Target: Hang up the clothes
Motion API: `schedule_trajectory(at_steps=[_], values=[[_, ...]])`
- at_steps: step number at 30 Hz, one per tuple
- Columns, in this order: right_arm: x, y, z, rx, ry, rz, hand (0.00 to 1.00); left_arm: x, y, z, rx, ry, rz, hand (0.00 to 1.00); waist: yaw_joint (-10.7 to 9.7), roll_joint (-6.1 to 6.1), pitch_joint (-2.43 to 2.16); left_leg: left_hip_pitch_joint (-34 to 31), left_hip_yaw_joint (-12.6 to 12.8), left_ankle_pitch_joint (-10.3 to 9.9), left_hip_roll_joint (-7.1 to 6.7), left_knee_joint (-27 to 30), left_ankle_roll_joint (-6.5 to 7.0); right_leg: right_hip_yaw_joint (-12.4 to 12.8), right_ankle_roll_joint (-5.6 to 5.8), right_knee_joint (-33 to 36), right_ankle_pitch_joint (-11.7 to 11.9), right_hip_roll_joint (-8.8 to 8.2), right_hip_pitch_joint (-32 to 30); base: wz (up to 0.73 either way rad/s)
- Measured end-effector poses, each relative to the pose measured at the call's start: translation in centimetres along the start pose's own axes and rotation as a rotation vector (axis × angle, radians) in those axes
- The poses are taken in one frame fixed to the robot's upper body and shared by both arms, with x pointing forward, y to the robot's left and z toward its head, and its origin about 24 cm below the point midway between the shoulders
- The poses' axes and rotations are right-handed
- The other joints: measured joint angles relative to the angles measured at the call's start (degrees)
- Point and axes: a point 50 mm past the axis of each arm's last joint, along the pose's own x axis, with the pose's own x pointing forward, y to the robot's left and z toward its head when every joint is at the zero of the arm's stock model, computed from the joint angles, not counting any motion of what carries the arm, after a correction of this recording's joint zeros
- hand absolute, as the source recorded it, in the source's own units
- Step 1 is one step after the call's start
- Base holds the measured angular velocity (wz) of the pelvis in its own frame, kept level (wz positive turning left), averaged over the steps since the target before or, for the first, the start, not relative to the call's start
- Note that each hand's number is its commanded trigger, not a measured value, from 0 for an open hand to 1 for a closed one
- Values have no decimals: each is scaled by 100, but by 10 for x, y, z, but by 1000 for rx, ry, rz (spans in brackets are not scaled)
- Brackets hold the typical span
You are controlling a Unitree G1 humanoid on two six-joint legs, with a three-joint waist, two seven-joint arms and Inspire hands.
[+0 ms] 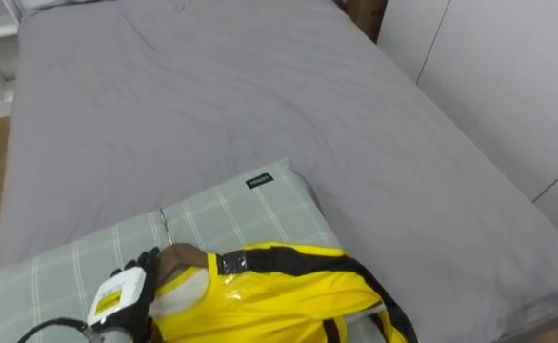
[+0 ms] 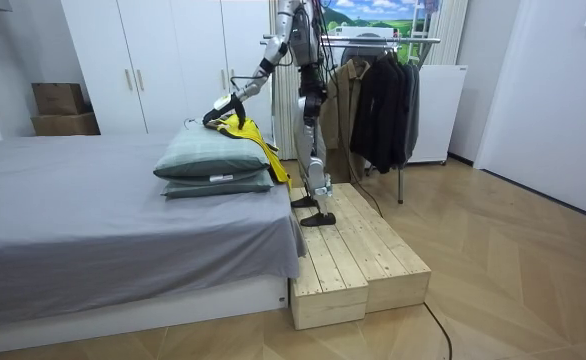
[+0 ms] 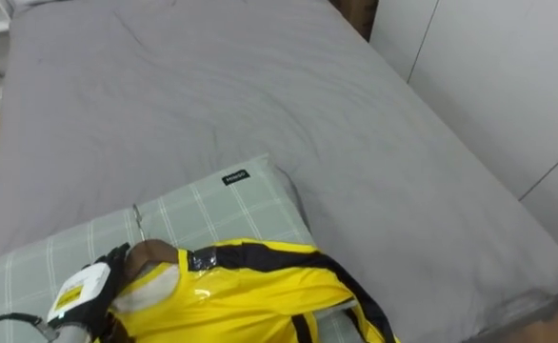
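The yellow jacket (image 1: 279, 295) with black trim lies on top of a pale green checked pillow (image 1: 231, 214), its collar towards the middle of the grey bed (image 1: 260, 95) and its lower part hanging over the pillow's edge on the robot's side. A brown wooden hanger (image 1: 179, 255) sits inside the collar, and its thin metal hook (image 1: 165, 224) lies flat on the pillow just beyond. The robot's left hand (image 1: 125, 291) comes in from the lower left and rests against the collar right beside the hanger; whether it is clamped on the hanger or the cloth cannot be told. In the room view the checked pillow is the upper of two stacked at the bed's corner, and the robot stands upright on a low wooden platform (image 2: 358, 250) set against the side of the bed, one arm stretched out to the jacket. Behind the robot stands a clothes rack (image 2: 383, 40) with dark coats (image 2: 383, 100) hanging from it, and white wardrobe doors (image 2: 163, 60) line the far wall.
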Motion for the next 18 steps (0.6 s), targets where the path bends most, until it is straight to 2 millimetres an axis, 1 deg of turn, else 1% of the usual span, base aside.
schedule_trajectory(at_steps=[1, 2, 7, 9, 14, 18], values=[[0, 0, 3, -2, -5, -5, 0, 2, 3, 2, -2, -4, 7, 0, -4, 2, 12, -84, 0, 10, -9, 17, 8, 3, 0, 50, 0, -6, -105, 0], [0, 0, 3, -5, -7, -7, 0, 3, 4, 3, -2, -6, 10, 0, -11, 2, 12, -122, 0, 21, -13, 21, 9, 4, 0, 65, 0, -11, -144, 0], [1, 5, 5, -22, -7, 3, 0, 8, 9, 6, -5, -8, 20, 0, -1, -93, 74, -215, 14, 72, -28, 19, -7, 27, 0, 167, 0, -14, -296, 0], [2, 6, 7, -29, -12, 6, 0, 8, 10, 6, -8, -5, 22, 0, 5, -119, 89, -256, 41, 92, -43, 19, -2, 55, 1, 202, -1, -19, -357, -5], [3, 9, 14, -28, -27, 13, 0, 9, 11, 5, -27, -3, 27, 0, 5, -148, 83, -388, 69, 123, -79, 47, 21, 82, 11, 264, -2, -48, -513, -2], [4, 12, 19, -29, -40, 17, 0, 12, 16, 3, -69, 20, 42, 0, 18, -214, 79, -529, 48, 123, -84, 142, 21, 30, 19, 314, -5, -68, -630, 5]])
